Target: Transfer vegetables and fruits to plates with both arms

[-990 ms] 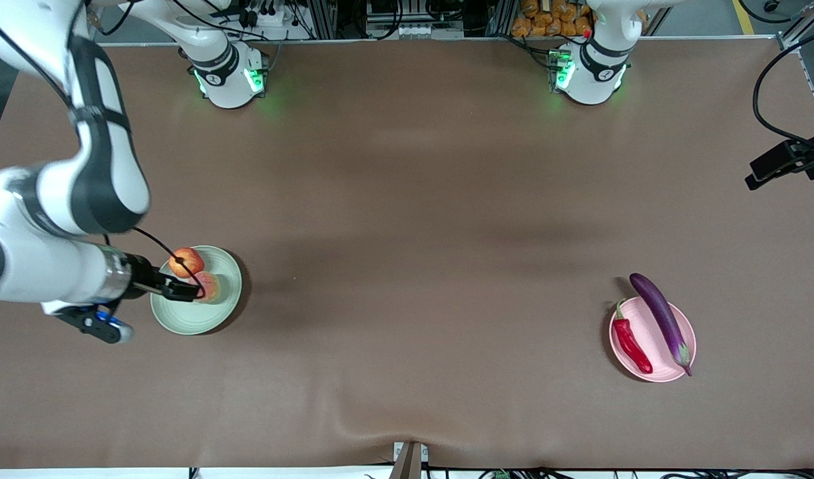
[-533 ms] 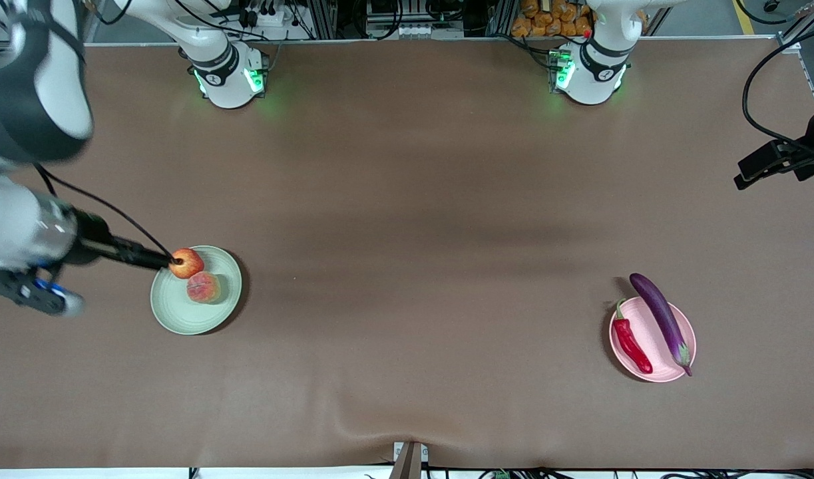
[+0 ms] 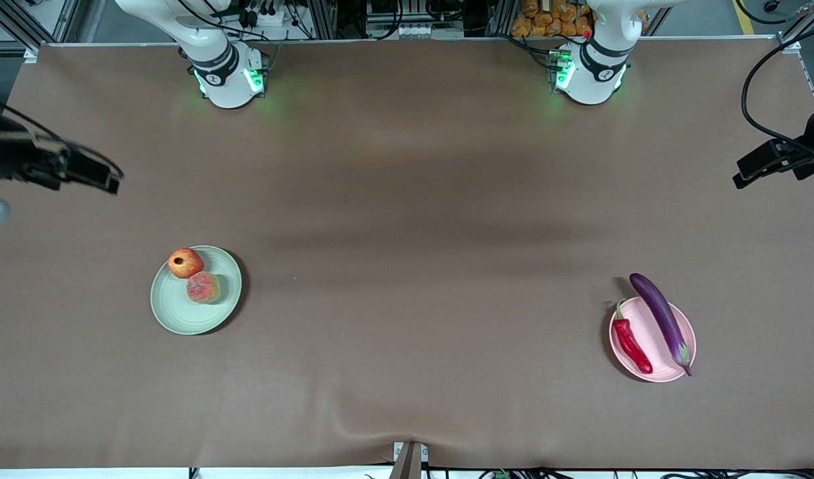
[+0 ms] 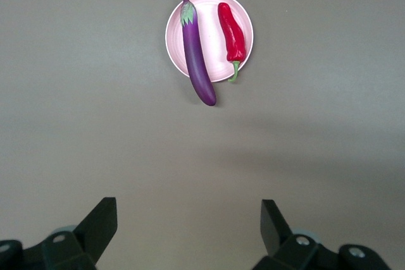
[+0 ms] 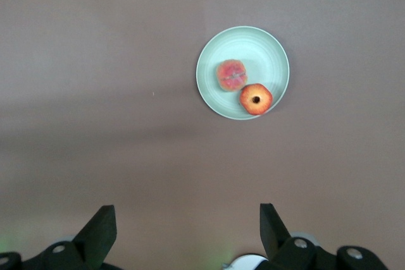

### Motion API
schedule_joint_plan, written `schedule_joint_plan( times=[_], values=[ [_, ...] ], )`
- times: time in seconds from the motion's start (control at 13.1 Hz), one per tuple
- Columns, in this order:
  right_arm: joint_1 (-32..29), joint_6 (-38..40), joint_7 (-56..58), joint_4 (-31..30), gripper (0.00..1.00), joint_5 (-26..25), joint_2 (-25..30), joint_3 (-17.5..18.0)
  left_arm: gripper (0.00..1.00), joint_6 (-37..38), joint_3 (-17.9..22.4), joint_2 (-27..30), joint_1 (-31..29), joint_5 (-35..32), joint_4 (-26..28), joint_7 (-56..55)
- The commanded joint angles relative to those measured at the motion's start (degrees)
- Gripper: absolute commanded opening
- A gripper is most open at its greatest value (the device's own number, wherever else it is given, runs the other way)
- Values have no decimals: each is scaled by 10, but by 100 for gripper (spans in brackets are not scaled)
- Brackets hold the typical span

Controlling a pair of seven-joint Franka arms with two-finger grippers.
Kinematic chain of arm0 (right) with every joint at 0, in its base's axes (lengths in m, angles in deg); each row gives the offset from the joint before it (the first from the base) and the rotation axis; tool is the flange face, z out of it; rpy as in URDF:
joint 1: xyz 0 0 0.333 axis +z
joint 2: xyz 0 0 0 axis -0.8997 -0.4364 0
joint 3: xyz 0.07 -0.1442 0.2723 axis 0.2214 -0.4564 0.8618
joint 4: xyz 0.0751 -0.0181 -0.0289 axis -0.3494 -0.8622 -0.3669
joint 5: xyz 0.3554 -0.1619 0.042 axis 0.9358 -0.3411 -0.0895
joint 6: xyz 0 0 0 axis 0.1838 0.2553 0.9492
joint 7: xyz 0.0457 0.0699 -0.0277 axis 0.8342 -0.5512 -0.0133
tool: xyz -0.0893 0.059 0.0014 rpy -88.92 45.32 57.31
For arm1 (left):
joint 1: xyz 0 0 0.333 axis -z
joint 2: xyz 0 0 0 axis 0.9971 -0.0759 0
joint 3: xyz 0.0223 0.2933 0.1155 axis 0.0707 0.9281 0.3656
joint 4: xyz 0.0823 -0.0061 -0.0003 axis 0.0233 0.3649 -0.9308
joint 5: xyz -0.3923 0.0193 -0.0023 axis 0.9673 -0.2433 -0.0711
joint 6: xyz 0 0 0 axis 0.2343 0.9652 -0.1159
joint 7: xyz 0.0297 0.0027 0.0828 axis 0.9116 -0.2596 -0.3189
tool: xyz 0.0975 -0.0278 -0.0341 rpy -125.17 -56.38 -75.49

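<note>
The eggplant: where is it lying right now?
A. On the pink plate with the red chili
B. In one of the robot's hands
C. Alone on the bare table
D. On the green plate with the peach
A: the eggplant lies across the pink plate, its tip hanging over the rim, with the chili beside it.

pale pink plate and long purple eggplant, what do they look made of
Pale pink round plate: matte, even colour with no glare, likely plastic or unglazed ceramic; cannot tell which. Long purple eggplant: glossy smooth skin with a highlight along it; real or a plastic replica, the look leaves it open.
</note>
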Motion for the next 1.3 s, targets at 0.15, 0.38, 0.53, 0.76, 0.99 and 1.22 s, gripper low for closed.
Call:
schedule_joint_plan(
  times=[0.15, 0.38, 0.53, 0.76, 0.99, 1.22],
  values=[
    [-18, -102, 40, -230, 100, -11, 159, 7, 100, 18, 0, 10, -2, 14, -2, 10],
    [-17, -198, 92, -365, 100, -28, 221, 7, 100, 22, 0, 11, -2, 14, -5, 4],
    [-19, -198, 153, -365, 100, -36, 223, 3, 100, 37, -2, 10, 0, 14, -13, 2],
    [-18, -183, 158, -325, 100, -28, 218, -9, 100, 44, -11, 11, -2, 12, -15, -2],
    [-17, -136, 155, -241, 100, -41, 178, -7, 100, 45, -12, 11, -2, 13, -15, -3],
    [-21, -86, 159, -237, 100, -33, 181, -10, 100, 45, -12, 11, -2, 13, -15, -2]
  ],
)
